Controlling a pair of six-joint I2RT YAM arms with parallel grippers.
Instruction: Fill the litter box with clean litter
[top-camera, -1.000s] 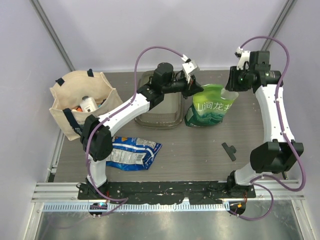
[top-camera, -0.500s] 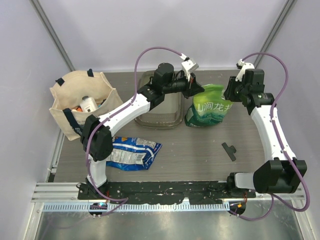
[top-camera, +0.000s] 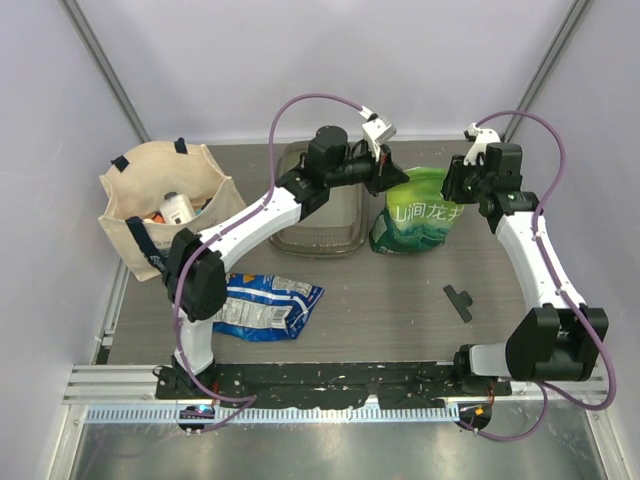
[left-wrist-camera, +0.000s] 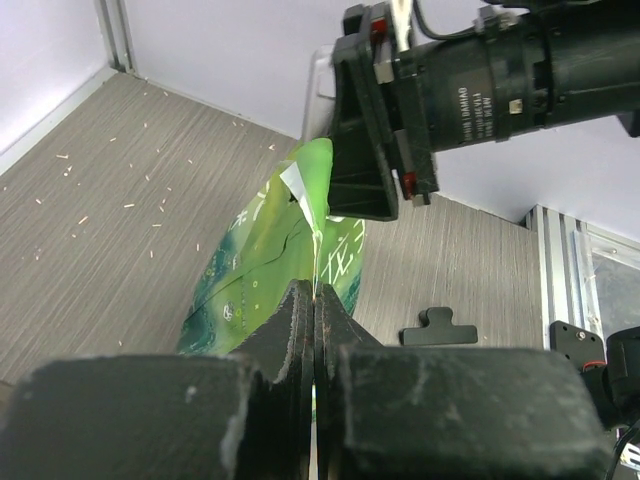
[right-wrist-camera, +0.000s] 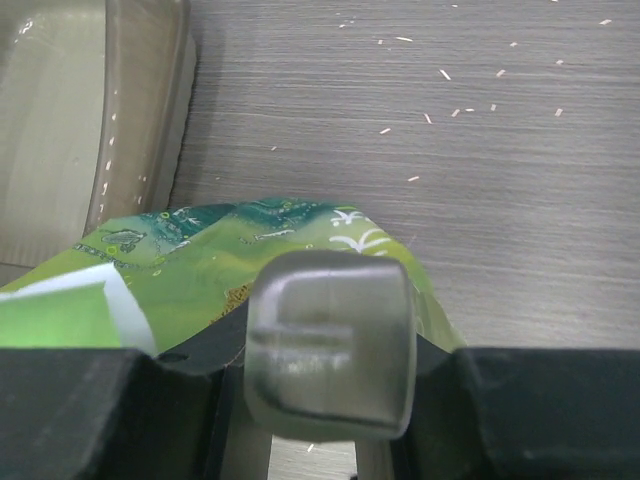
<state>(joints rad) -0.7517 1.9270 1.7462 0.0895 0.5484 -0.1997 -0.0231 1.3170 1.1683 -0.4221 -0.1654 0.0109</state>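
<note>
Just left of my left gripper (left-wrist-camera: 314, 300) sits the litter box (top-camera: 322, 235), and I'm clamped on the top edge of the green printed bag (left-wrist-camera: 265, 260), my right gripper (top-camera: 453, 190) is closed on a grey plastic thing, so pulling now could slip or rip the bag.

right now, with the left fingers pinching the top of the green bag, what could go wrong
The left fingers hold only a thin edge of the green bag, so the film may slip out or tear when pulled. The bag stands beside the litter box, not over it; if it tips here, its contents would likely spill onto the table. The right fingers are close and could bump the left ones.
</note>
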